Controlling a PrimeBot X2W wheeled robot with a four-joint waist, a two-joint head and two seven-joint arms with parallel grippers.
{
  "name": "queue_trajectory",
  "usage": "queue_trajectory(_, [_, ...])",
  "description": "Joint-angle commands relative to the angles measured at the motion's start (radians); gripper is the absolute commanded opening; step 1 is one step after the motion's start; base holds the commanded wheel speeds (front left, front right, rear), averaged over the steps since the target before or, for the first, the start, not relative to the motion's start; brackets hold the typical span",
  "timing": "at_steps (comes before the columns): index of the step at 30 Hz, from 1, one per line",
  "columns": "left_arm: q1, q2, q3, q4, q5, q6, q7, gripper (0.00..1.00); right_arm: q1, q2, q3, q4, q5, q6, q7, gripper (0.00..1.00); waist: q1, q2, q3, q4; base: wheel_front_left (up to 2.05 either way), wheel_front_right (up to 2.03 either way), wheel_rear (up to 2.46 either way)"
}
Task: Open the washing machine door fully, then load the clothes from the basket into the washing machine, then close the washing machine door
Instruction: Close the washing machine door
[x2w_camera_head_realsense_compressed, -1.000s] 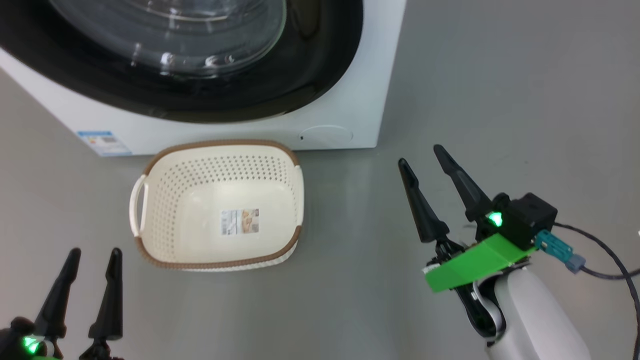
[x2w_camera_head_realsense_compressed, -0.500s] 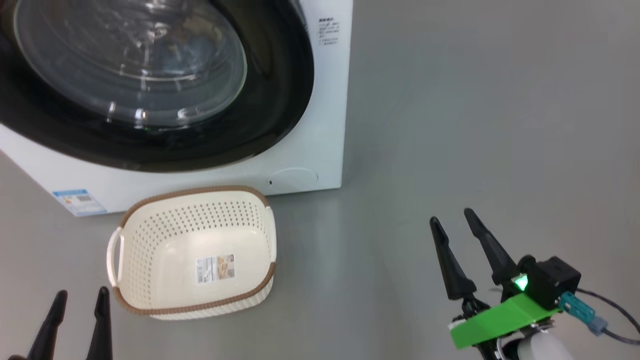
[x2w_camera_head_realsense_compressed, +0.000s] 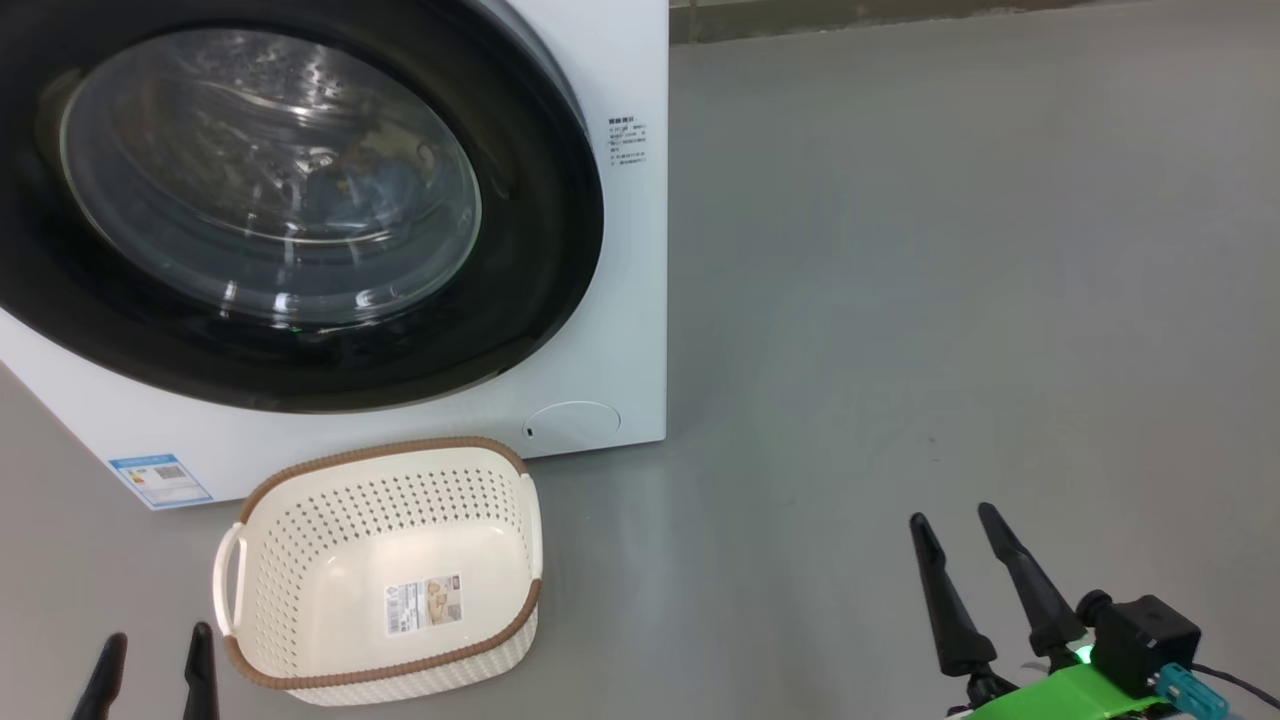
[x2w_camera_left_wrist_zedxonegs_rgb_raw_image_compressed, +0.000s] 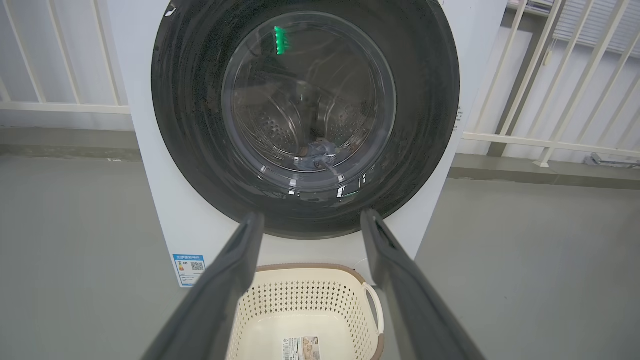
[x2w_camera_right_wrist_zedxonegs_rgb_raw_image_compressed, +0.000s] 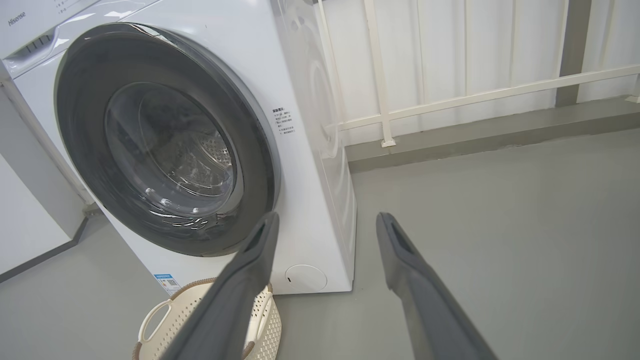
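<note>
Head view. The washing machine (x2w_camera_head_realsense_compressed: 625, 330) is a white box standing on the grey floor. The washing machine door (x2w_camera_head_realsense_compressed: 545, 250) has a glossy black rim and a bulging clear bowl, and it looks seated flush against the front. The clothes (x2w_camera_head_realsense_compressed: 350, 190) show as a bluish patch behind the glass, inside the perforated drum. The basket (x2w_camera_head_realsense_compressed: 385, 456) is cream perforated plastic with a brown woven-look rim. It sits just before the machine's foot and is empty down to its label sticker (x2w_camera_head_realsense_compressed: 425, 603). The left hand (x2w_camera_head_realsense_compressed: 160, 633) is at 7 o'clock, fingers spread, holding nothing. The basket lies at 2 o'clock from it, with the door beyond. The right hand (x2w_camera_head_realsense_compressed: 952, 515) is at 4 o'clock, also spread and empty, and well apart from the machine. The door lies at 10 o'clock from it.

Left wrist view. The fingers point straight at the door, dead ahead at 12 o'clock. The basket is at 6 o'clock between the fingers, its long axis across the view. A blue bundle rests low in the drum.

Right wrist view. The door is at 10 o'clock, seen obliquely. No gap shows at the rim. The basket's handle is at 7 o'clock. A white railing (x2w_camera_right_wrist_zedxonegs_rgb_raw_image_compressed: 450, 100) runs behind.

Judgement: loading and closing look done. If a confirming push on the rim is wanted, the left hand is the nearer and squarer to it, and it must reach over the basket. I cannot tell which side carries the latch.
</note>
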Motion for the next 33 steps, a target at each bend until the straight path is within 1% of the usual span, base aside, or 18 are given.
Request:
queue_trajectory(1, [-0.011,0.009,0.042,-0.015,0.017,-0.003,-0.008,1.00,-0.004,0.000,0.006,-0.031,-0.005,-0.002,-0.005,1.00,0.0000,0.0000,-0.009,-0.001,0.00,0.00,0.00])
queue_trajectory(16, [0.014,-0.009,0.059,-0.009,0.056,-0.003,-0.008,1.00,0.028,0.000,-0.024,-0.044,-0.031,-0.002,-0.005,1.00,0.0000,0.0000,-0.029,-0.003,0.00,0.00,0.00])
queue_trajectory(33, [0.020,-0.023,0.056,0.008,0.072,-0.003,-0.008,1.00,0.036,0.000,-0.047,-0.042,-0.045,-0.002,-0.005,1.00,0.0000,0.0000,-0.042,0.013,0.00,0.00,0.00])
